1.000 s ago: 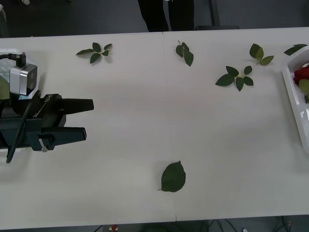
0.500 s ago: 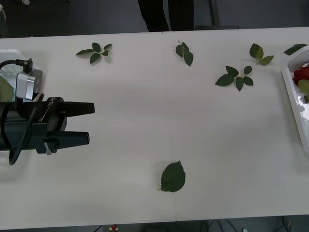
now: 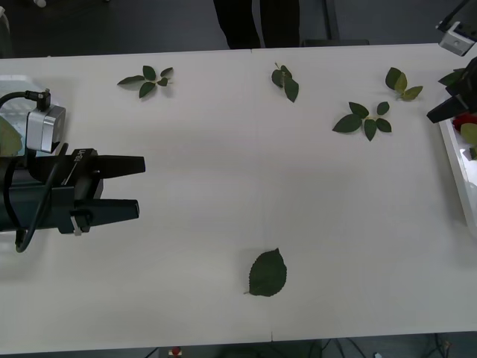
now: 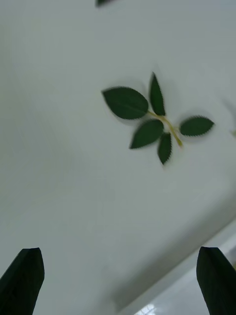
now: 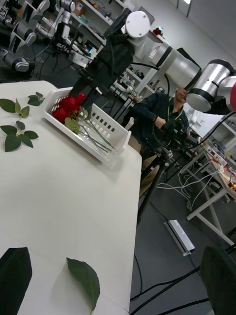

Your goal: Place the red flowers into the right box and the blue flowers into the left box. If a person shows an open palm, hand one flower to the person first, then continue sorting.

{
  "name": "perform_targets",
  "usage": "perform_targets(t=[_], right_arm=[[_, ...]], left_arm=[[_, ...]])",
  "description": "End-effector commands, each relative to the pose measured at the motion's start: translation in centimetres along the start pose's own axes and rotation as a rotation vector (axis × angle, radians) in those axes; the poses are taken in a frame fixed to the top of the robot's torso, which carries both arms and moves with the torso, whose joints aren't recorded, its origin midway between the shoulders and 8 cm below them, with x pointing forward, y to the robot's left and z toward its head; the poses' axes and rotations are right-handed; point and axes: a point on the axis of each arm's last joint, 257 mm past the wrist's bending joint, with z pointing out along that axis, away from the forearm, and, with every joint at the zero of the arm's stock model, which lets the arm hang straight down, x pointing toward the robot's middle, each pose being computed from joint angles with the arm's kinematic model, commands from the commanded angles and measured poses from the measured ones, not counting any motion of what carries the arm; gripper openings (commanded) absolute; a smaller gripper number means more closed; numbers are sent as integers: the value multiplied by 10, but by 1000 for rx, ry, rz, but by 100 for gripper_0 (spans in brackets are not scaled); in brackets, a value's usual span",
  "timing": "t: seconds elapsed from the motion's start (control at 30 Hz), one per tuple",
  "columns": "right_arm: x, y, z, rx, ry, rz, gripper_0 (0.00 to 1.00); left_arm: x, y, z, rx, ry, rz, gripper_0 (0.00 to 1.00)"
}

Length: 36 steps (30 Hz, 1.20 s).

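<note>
White table, seam running front to back near its middle. Loose green leaves scattered on it: one sprig at far left, small sprig at far centre, five-leaf sprig right of centre, three-leaf sprig just beyond that. Single broad leaf lies alone near the front edge, well apart from the others.

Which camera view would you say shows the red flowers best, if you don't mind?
The left wrist view: the red flowers lie plainly in the right box. The front view catches a red sliver at its edge.
</note>
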Motion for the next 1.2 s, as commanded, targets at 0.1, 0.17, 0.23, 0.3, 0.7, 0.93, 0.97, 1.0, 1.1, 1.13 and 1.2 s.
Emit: perform_targets(t=[0.1, 0.17, 0.23, 0.3, 0.7, 0.93, 0.97, 1.0, 1.1, 1.13, 1.2], right_arm=[[-45, 42, -34, -63, -128, -388, 90], [-50, 61, -33, -95, -167, -451, 90], [-56, 82, -32, -139, -216, -464, 90], [-56, 98, -30, -183, -242, -463, 89], [-44, 155, -12, -306, -273, -497, 89], [-54, 173, -2, -331, -368, -441, 90], [-55, 175, -1, -338, -377, -435, 89], [-59, 178, 0, -347, -397, -424, 89], [-67, 180, 2, -348, -429, -409, 90], [-69, 179, 3, -343, -434, -406, 89], [-71, 177, 3, -334, -439, -404, 89]], left_arm=[[-6, 0, 7, 9, -13, -16, 100], [-6, 0, 7, 9, -13, -16, 100], [-6, 0, 7, 9, -13, -16, 100], [-6, 0, 7, 9, -13, -16, 100], [-6, 0, 7, 9, -13, -16, 100], [-6, 0, 7, 9, -13, -16, 100], [-6, 0, 7, 9, -13, -16, 100], [-6, 0, 7, 9, -13, -16, 100], [-6, 0, 7, 9, -13, -16, 100], [-6, 0, 7, 9, -13, -16, 100], [-6, 0, 7, 9, -13, -16, 100]])
